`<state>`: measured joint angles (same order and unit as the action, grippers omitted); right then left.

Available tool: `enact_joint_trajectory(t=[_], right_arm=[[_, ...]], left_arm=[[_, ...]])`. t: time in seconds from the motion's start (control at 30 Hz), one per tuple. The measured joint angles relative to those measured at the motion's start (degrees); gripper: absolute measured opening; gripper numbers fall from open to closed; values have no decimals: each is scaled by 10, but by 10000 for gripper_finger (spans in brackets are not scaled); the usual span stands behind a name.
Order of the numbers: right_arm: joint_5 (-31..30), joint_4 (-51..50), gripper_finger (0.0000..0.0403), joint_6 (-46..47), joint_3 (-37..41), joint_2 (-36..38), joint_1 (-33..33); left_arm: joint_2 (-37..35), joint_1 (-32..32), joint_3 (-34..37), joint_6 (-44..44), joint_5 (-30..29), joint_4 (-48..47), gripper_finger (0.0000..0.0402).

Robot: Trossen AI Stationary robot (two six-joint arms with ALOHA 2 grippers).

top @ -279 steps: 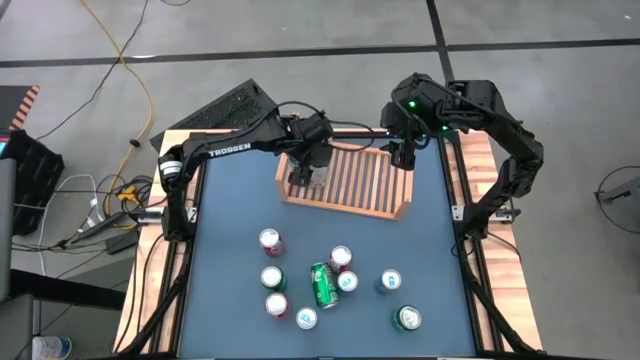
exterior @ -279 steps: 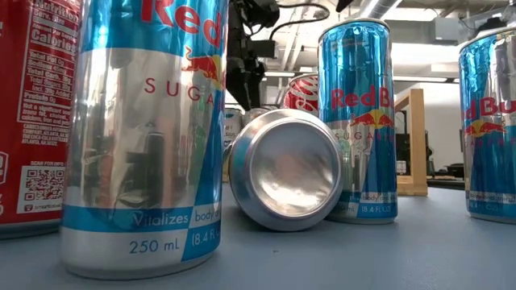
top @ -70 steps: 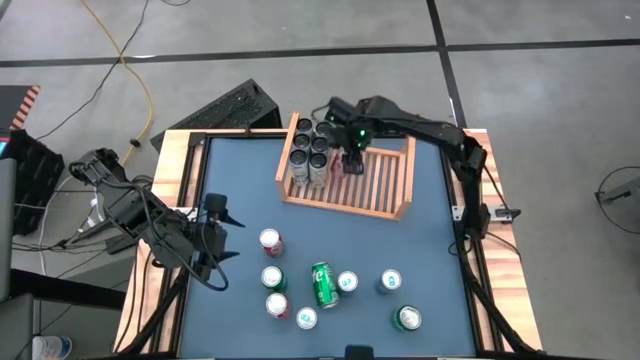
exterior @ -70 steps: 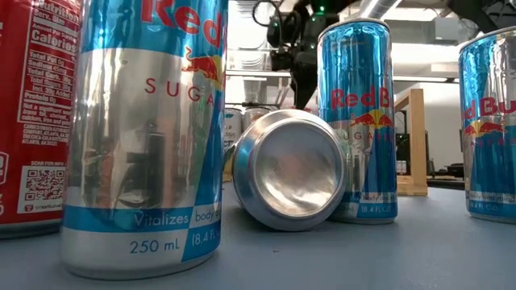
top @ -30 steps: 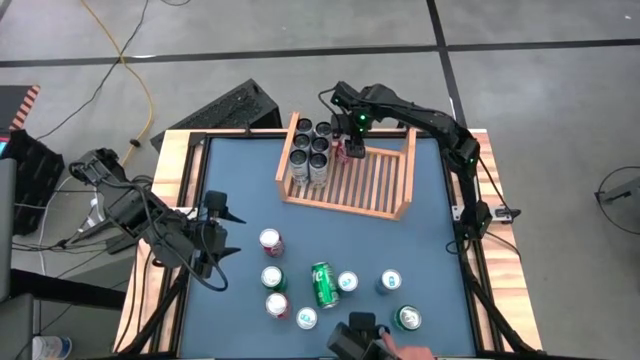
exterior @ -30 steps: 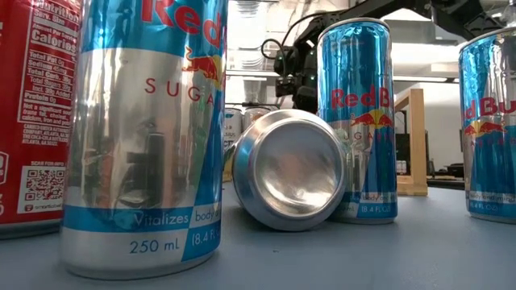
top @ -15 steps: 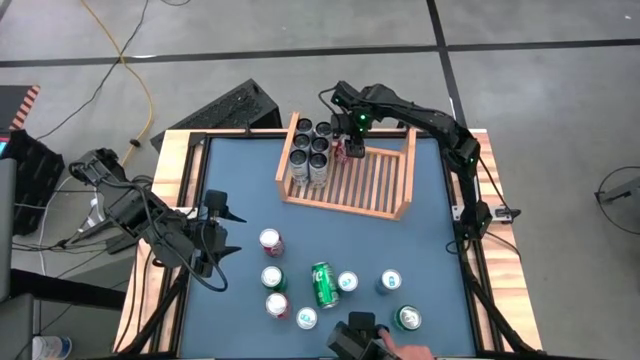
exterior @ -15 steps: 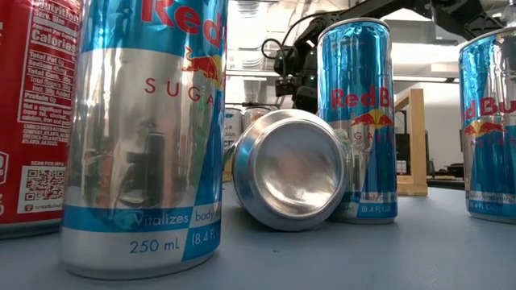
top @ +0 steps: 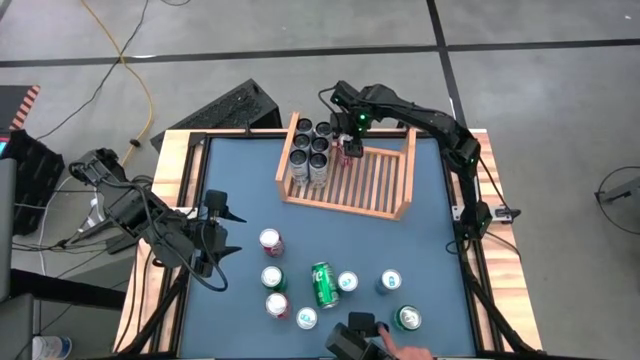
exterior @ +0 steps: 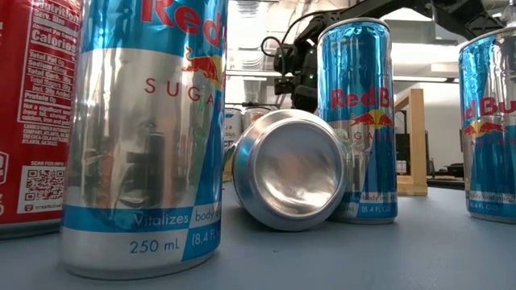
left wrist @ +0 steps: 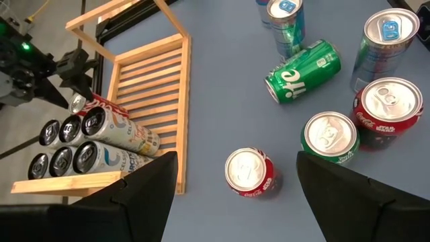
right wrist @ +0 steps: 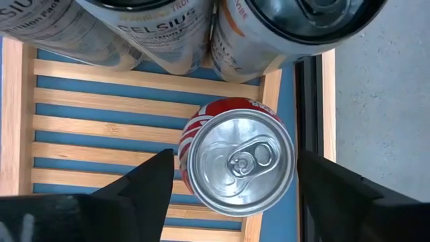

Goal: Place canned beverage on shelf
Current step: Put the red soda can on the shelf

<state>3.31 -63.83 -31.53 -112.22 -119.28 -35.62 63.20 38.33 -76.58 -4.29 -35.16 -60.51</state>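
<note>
A red canned beverage (right wrist: 238,158) stands upright on the slats of the wooden shelf (top: 385,190), against its far rail and next to several silver cans (top: 310,152). My right gripper (top: 350,148) hangs over it, pointing steeply down and open. One finger (right wrist: 144,188) stands on each side of the can, with thin gaps showing. My left gripper (top: 220,235) waits open above the table's left side, with nothing between its fingers (left wrist: 144,195).
Several loose cans stand on the blue table near the front, among them a red one (top: 270,241), and a green can (top: 323,285) lies on its side. At the near edge a person's hand (top: 400,352) holds a dark object (top: 355,338). The shelf's right half is bare slats.
</note>
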Motion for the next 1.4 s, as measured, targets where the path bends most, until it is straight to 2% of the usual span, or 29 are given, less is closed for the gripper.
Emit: enact_joint_trajectory(t=[0.37,0.5,1.03,1.4], right_arm=[[-4,13,306,3,-13,0,0],[-4,-4,306,33,-14,0,-2],[0,16,306,47,7,0,-6],[7,36,274,-1,30,2,-1]], left_arm=[[0,0,0,0,0,0,291],[0,0,0,-3,0,0,291],[0,0,0,-14,3,0,291],[0,0,0,-14,3,0,291]])
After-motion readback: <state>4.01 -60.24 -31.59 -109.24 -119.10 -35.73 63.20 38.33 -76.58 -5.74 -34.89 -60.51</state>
